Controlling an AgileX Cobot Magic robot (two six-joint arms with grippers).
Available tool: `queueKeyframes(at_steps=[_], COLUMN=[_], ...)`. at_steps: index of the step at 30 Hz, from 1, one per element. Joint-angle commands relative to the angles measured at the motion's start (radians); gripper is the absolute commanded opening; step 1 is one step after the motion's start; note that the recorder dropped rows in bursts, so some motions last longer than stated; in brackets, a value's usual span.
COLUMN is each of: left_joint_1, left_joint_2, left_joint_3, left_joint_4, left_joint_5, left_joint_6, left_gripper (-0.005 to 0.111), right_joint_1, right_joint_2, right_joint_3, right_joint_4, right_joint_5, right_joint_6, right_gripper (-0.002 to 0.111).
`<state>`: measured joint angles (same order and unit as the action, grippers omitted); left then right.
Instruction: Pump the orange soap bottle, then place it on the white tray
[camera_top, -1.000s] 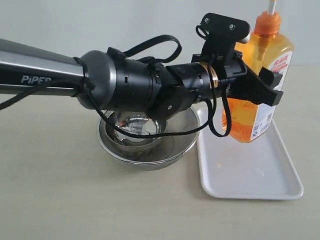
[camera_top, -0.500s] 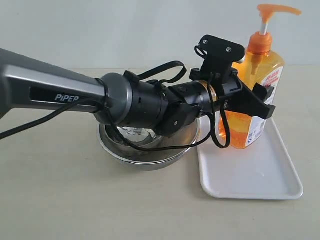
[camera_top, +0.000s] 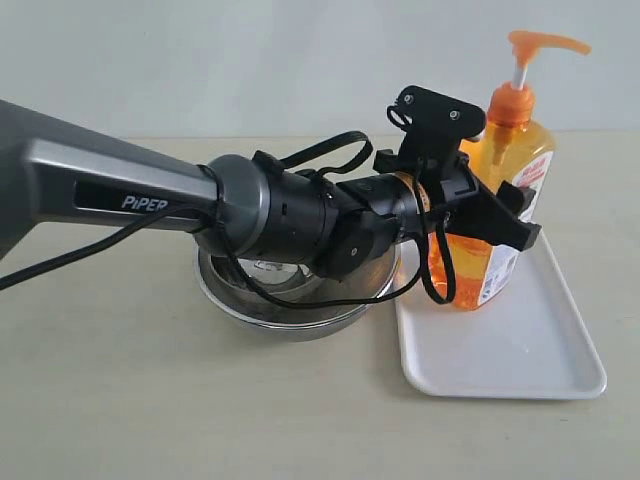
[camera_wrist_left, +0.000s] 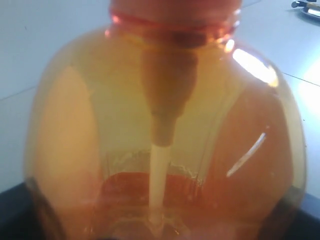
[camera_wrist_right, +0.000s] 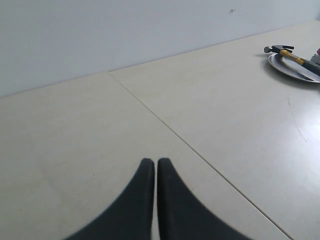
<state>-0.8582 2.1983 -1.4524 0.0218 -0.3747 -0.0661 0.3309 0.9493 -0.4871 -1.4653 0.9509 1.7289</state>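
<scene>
1. Gripping the orange soap bottle (camera_top: 510, 160) across its mid-body, the left gripper (camera_top: 505, 215) is clamping its jaws on the bottle's sides, with its arm reaching in from the left of the exterior view.
2. The bottle is standing upright over the far left part of the white tray (camera_top: 530, 350); whether its base is touching the tray cannot be told.
3. The orange pump head (camera_top: 545, 42) is sitting raised on its white stem.
4. In the left wrist view, the translucent bottle (camera_wrist_left: 165, 125) is filling the frame, its dip tube running down into the liquid.
5. Nested steel bowls (camera_top: 290, 305) are lying just beside the tray, beneath the left arm.
6. The right gripper (camera_wrist_right: 156, 167) is hanging over the bare table (camera_wrist_right: 100, 130), its jaws pressing together on nothing.
7. A yellow-handled hammer (camera_wrist_right: 287, 52) is lying on a round steel dish (camera_wrist_right: 290, 69), well apart from the right gripper.
</scene>
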Motion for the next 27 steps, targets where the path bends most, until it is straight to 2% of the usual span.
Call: queueKeyframes(at_steps=[1,3,12,14,19,27], left_joint_1=[0.001,0.001,0.001,0.001,0.001,0.001], left_joint_2=[-0.023,-0.023,-0.023,-0.023,-0.023,-0.023], left_joint_3=[-0.024,-0.024,-0.024,-0.024,-0.024,-0.024], left_joint_4=[-0.015,-0.015,-0.011,-0.011,-0.011,-0.011], left_joint_5=[-0.097,-0.097,-0.097,-0.097,-0.097,-0.092], left_joint_6=[0.003,-0.008,-0.02,-0.02,-0.032,-0.035], left_gripper=[0.041,0.046,0.046,0.052,0.073,0.075], right_joint_1=[-0.002,-0.002,-0.002,-0.002,-0.002,-0.002], right_joint_2=[-0.01,-0.01,-0.01,-0.01,-0.01,-0.01], right_joint_3=[-0.003,-0.003,-0.003,-0.003,-0.003,-0.003], right_joint_4=[-0.001,-0.001,-0.001,-0.001,-0.001,-0.001], right_joint_5=[0.008,0.008,0.008,0.008,0.008,0.008], right_joint_6=[-0.001,-0.001,-0.001,-0.001,-0.001,-0.001], right_gripper=[0.0,0.0,0.0,0.0,0.0,0.0])
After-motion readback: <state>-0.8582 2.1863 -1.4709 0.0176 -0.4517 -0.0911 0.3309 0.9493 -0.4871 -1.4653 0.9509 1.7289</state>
